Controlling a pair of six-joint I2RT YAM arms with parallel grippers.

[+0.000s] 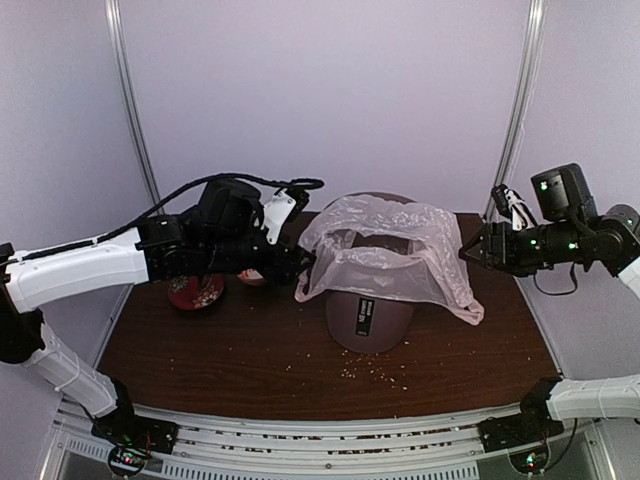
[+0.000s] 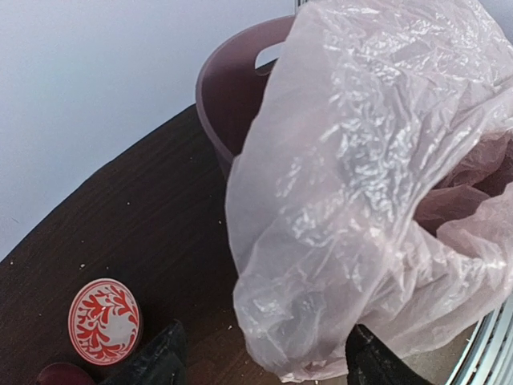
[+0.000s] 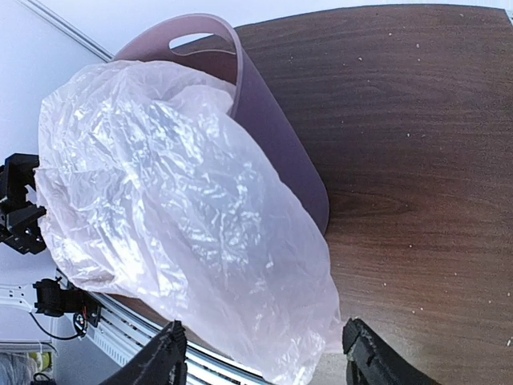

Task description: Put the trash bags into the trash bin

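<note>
The pale pinkish translucent trash bag (image 1: pixel 385 250) is draped over the mouth of the mauve-brown trash bin (image 1: pixel 368 322), which stands on the table with its black label facing front. The bag's edges hang down outside the rim on the left and right. My left gripper (image 1: pixel 303 262) is open at the bag's left hanging edge; in the left wrist view the bag (image 2: pixel 361 200) lies between the spread fingers and the bin (image 2: pixel 232 96) is behind. My right gripper (image 1: pixel 468 250) is open just right of the bag, which fills the right wrist view (image 3: pixel 184 216) beside the bin (image 3: pixel 272 136).
A red patterned bowl (image 1: pixel 196 292) and a second small bowl (image 1: pixel 250 277) sit left of the bin, under the left arm; the patterned bowl also shows in the left wrist view (image 2: pixel 103 321). Crumbs (image 1: pixel 380 372) lie on the dark wooden table (image 1: pixel 250 350) in front of the bin.
</note>
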